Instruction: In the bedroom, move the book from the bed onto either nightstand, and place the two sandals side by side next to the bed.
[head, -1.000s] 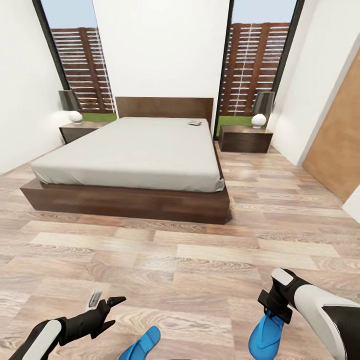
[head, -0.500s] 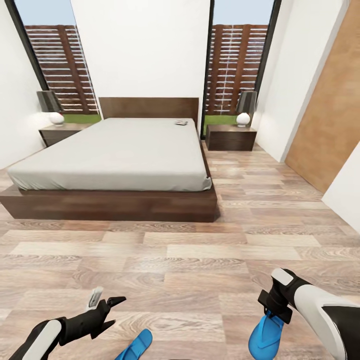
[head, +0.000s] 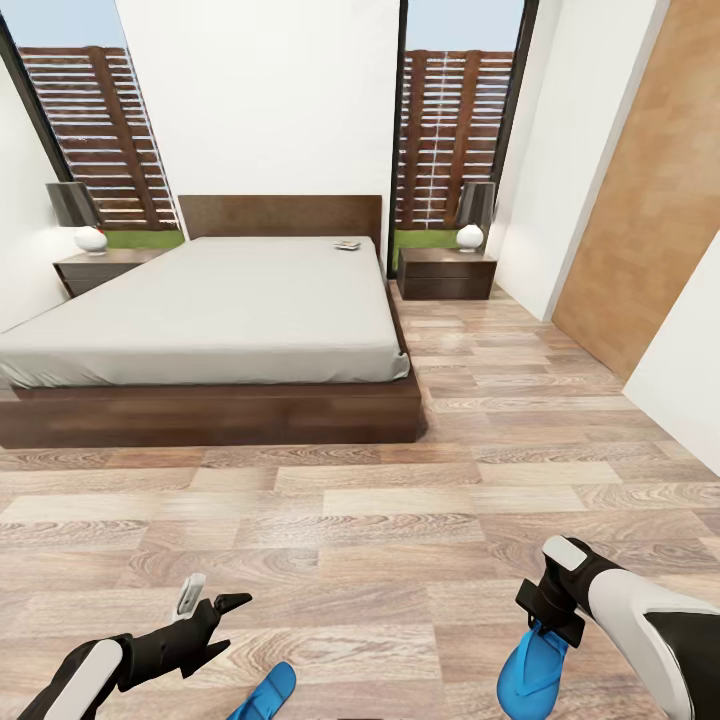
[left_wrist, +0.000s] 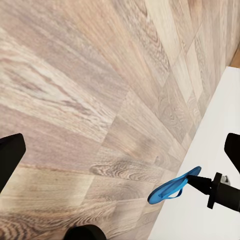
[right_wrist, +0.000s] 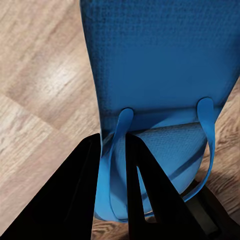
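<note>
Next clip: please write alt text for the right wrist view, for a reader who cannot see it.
The right pincer is closed on the strap of a bright blue sandal, which hangs in front of the camera. Behind it lies a light brown wood-plank floor.

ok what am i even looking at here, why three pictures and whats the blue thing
It is a simulated two-armed robot in a bedroom, photographed by three cameras at once. The big picture comes from its head, looking down over both arms at the wood floor. Ahead stands the bed with a small book near the headboard, and a nightstand with a lamp on each side.

The other two pictures come from cameras on the wrists. The right gripper is shut on a blue sandal; its wrist camera shows the two black fingers pinching the sandal's strap. The left gripper is open and holds nothing. A second blue sandal shows at the picture's bottom edge.
</note>
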